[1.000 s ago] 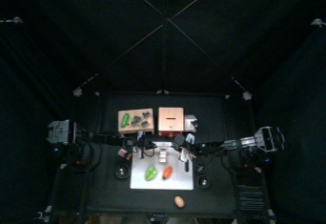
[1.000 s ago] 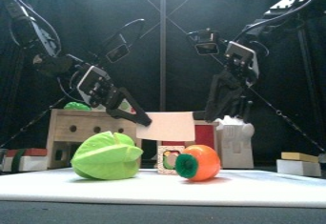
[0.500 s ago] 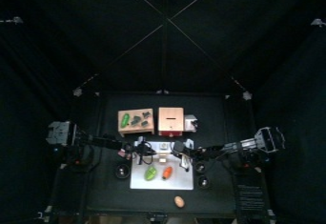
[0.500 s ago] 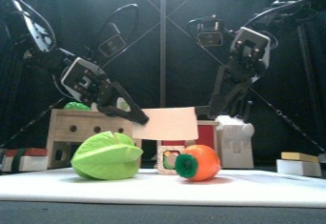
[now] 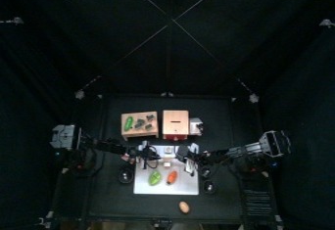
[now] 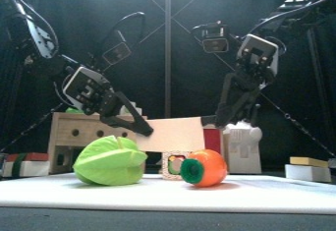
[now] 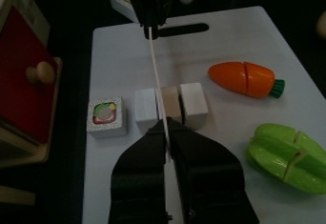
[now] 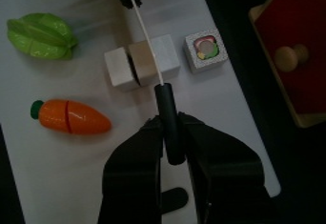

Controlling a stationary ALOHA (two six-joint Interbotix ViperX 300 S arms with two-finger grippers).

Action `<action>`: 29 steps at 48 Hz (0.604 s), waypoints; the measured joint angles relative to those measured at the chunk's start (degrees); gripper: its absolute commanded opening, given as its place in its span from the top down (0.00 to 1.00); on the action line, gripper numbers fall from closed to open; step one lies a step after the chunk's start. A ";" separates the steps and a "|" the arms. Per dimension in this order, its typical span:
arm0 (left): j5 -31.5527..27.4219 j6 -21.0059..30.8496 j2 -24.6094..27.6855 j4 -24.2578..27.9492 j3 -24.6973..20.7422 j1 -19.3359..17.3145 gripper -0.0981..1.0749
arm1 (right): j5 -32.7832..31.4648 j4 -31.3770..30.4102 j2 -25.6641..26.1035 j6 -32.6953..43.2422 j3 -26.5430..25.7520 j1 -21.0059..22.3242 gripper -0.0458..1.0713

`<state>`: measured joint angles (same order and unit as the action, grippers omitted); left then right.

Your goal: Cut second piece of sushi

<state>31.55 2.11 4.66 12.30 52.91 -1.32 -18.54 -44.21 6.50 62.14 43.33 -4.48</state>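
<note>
A white sushi roll (image 7: 170,104) lies on the white cutting board (image 7: 230,37), with one cut piece (image 7: 106,113) flat beside it. A knife with a white blade (image 6: 174,132) hangs edge-down just above the roll. My right gripper (image 8: 163,118) is shut on its black handle (image 8: 162,99). My left gripper (image 7: 166,125) is shut on the blade's other end. In the right wrist view the blade (image 8: 140,32) crosses the roll (image 8: 137,64), and the cut piece (image 8: 204,49) lies to one side. From the front the roll (image 6: 175,162) is partly hidden.
An orange toy carrot (image 7: 246,77) and a green toy star fruit lie on the board beside the roll. A wooden box (image 5: 157,124) with a red panel stands behind the board. A small orange object (image 5: 185,207) lies near the table's front edge.
The knife has sunk slightly and tilted, its left end lower. The left gripper moved down and inward; the right gripper dropped a little.
</note>
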 measured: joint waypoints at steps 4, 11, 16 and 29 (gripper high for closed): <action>0.09 0.00 0.09 0.00 -0.09 0.00 0.60 | -0.09 -0.09 -0.35 0.09 -0.09 0.00 0.64; 0.09 -0.18 0.79 0.00 -0.09 -0.09 0.60 | -0.26 -0.09 -0.88 0.09 -0.18 0.00 0.64; 0.00 0.09 1.85 -0.09 -0.18 0.00 0.60 | 0.18 0.00 -1.85 0.26 -0.26 0.00 0.64; 0.09 0.09 2.29 -0.35 -0.26 0.09 0.60 | 0.18 0.62 -2.64 0.26 -0.26 0.00 0.64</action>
<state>31.64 2.20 6.94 11.95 52.65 -1.23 -18.37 -43.59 3.87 62.40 43.07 -4.48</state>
